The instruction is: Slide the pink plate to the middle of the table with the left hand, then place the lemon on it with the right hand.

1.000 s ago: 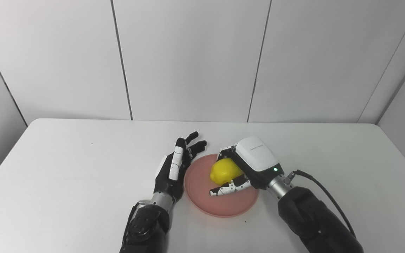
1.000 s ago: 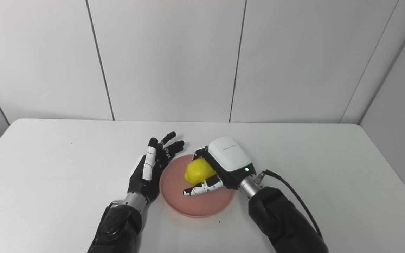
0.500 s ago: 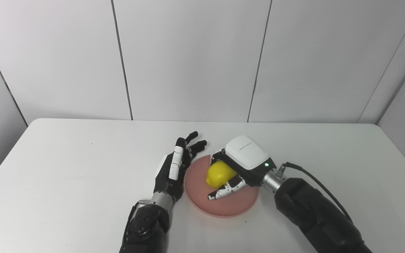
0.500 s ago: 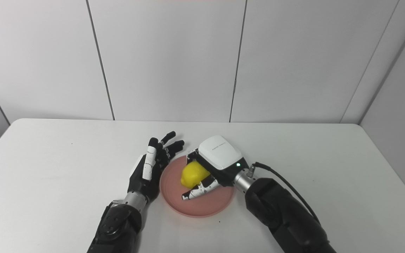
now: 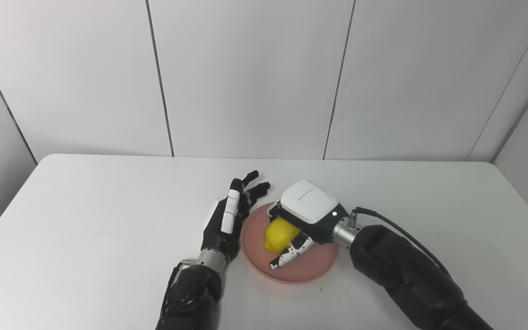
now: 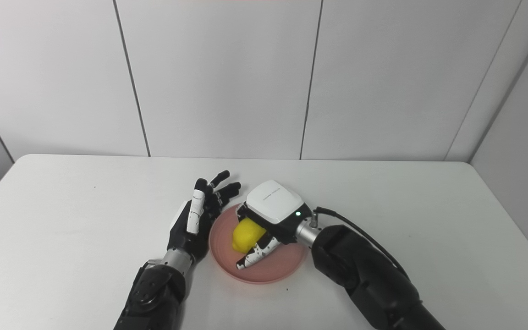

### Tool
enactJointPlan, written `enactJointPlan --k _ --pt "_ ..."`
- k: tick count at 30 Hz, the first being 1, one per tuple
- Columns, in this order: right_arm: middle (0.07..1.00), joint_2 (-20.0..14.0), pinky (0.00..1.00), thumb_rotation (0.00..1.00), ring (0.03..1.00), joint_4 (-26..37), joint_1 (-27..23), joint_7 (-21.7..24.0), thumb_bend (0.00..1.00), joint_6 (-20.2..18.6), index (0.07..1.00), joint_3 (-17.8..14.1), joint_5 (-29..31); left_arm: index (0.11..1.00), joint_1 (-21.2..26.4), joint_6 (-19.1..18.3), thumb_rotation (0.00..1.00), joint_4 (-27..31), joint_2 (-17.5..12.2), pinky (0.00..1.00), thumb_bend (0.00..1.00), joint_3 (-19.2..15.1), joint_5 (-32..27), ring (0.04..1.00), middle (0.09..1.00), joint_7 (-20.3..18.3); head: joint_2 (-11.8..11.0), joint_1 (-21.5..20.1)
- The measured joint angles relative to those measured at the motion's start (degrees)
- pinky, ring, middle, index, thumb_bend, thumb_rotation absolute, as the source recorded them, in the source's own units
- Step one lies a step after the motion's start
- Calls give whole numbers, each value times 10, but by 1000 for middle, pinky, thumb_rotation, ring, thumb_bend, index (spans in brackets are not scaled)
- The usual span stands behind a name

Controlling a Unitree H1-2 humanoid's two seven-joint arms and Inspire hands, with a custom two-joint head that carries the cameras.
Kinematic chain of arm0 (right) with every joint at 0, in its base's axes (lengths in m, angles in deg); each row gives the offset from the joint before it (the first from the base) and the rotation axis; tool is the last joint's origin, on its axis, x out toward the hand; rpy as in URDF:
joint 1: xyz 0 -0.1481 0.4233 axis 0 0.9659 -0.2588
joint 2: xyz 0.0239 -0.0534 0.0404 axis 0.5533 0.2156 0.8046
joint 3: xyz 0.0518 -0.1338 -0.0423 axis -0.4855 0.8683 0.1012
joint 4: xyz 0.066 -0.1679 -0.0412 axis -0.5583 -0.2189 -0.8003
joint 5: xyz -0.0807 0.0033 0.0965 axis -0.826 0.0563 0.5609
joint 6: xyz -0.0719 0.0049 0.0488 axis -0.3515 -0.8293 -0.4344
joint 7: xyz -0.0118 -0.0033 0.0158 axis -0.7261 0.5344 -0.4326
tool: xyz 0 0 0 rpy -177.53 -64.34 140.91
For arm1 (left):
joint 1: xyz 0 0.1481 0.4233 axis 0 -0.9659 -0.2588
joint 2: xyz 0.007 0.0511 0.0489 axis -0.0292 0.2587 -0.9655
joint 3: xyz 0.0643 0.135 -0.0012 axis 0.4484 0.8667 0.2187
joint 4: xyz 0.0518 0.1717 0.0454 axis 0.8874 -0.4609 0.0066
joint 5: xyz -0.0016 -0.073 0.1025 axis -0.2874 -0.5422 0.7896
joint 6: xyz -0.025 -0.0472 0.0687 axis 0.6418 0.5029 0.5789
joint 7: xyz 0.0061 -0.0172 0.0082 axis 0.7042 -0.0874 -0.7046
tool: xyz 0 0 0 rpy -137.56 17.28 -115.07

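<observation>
A pink plate [image 5: 312, 268] lies near the middle of the white table. A yellow lemon [image 5: 277, 234] sits low over the plate's left half, with my right hand [image 5: 303, 217] shut on it from above and its thumb under the fruit. Whether the lemon touches the plate I cannot tell. My left hand [image 5: 227, 220] stands open, edge down, against the plate's left rim, fingers pointing away from me. In the right eye view the lemon [image 6: 245, 233] and the plate [image 6: 282, 270] show the same way.
The white table [image 5: 85, 220] stretches wide to both sides of the plate. Grey wall panels rise behind its far edge. A black cable [image 5: 397, 229] loops from my right wrist.
My right hand has carried the lemon leftward and lower over the plate, and tilted further down. The left hand and the plate have stayed put.
</observation>
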Motion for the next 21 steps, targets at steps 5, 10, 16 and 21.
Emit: enactJointPlan --k 5,10,16,21 --pt "329 -1 177 659 241 -3 0 4 689 1 395 1 -5 867 0 0 948 0 0 1000 879 0 0 883 805 0 0 1" --pt "395 0 218 774 293 0 0 6 778 0 477 -3 -7 863 1 0 942 -1 -1 1000 887 -1 0 891 798 0 -1 0" --pt "553 0 345 906 455 20 0 27 922 -15 649 -15 -13 871 1 0 940 -1 -2 997 881 0 0 896 814 -1 -2 -1" --pt "639 0 445 941 551 22 0 42 997 -16 678 -22 -11 870 2 0 934 -2 -2 1000 892 0 0 906 818 -2 -3 -3"
